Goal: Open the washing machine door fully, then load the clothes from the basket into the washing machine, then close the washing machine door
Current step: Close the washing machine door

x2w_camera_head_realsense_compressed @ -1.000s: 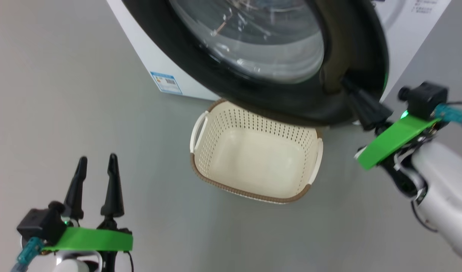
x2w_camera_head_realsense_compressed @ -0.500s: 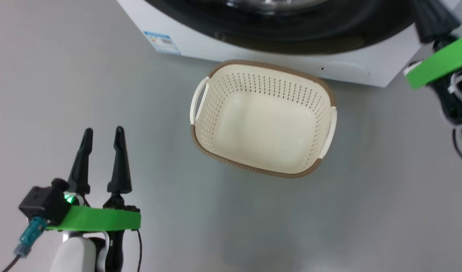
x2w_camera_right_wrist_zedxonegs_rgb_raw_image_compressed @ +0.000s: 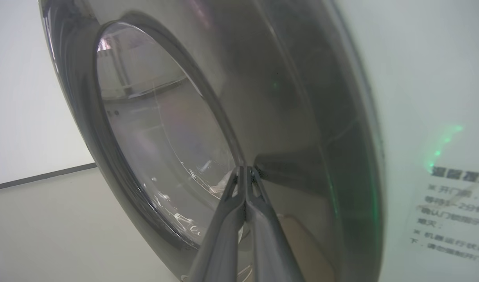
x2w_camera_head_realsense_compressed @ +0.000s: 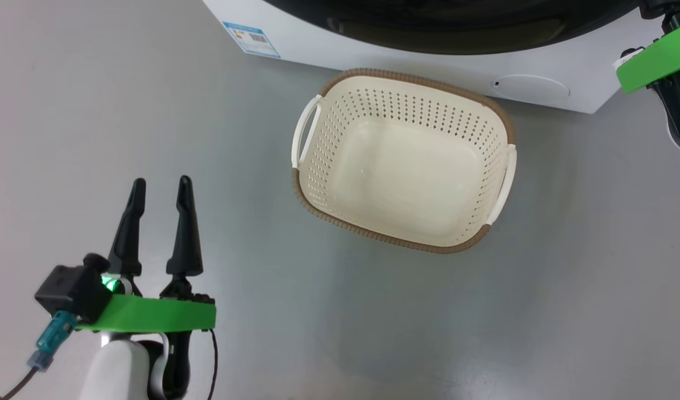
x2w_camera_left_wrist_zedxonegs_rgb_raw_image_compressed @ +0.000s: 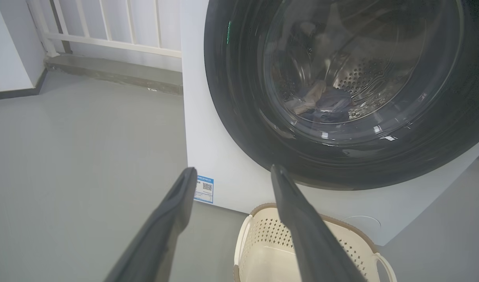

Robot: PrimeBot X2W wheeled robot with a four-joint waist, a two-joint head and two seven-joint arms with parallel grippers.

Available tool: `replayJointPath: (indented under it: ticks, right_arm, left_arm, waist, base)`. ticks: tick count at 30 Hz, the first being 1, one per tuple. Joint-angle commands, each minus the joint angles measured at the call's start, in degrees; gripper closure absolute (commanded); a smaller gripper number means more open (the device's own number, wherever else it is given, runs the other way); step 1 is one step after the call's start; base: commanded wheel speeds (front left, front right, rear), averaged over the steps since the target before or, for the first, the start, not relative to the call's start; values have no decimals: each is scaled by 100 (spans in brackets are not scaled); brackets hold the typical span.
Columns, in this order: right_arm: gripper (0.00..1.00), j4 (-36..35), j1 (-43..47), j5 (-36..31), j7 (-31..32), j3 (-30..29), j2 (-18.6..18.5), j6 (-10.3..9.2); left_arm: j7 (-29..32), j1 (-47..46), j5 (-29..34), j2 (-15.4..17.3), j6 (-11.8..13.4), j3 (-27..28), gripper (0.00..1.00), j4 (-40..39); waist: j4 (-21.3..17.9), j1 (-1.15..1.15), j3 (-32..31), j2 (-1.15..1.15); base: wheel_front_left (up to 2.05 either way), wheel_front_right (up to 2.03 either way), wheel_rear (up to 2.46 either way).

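Left gripper spread wide, basket sitting off at its 2 o'clock, well apart. Right gripper pressed together, tips right at the door, 12 o'clock.

Soft even light is falling on the floor, reflections are glinting on the washing machine door, and its near rim is blurring.

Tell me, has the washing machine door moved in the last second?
Yes. The door swung back toward the washing machine's white front; earlier it overhung the basket's far rim, which is now uncovered.
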Motion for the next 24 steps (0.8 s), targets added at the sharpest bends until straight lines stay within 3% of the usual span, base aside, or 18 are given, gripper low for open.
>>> replayJointPath:
  ticks: [1, 8, 12, 13, 24]
  right_arm:
    - [100, -67, 30, -30, -46, -98, -29, -50]
    - [99, -94, 255, -73, -46, -67, 76, -50]
    - [4, -322, 450, -114, -46, -78, 91, -50]
    - [0, -382, 518, -124, -46, -83, 89, -50]
    - [0, -940, 1277, -302, -46, -213, 181, -50]
  left_arm:
    - [-37, -38, 4, 135, -13, 179, 0, -89]
    - [-37, -42, 9, 164, -13, 149, 0, -37]
    - [-37, -25, 2, 186, -13, 129, 0, 6]
    - [-37, -15, -3, 194, -13, 127, 0, 18]
    - [-37, 112, -15, 328, -13, 127, 0, 98]
  waist:
    - [-25, 0, -46, 0]
    - [-121, 0, -225, 0]
    - [-171, 0, -378, 0]
    - [-186, 0, -426, 0]
    - [-475, 0, -965, 0]
  base:
    - [0, 0, 0]
    - [0, 0, 0]
    - [0, 0, 0]
    - [0, 0, 0]
    - [0, 0, 0]
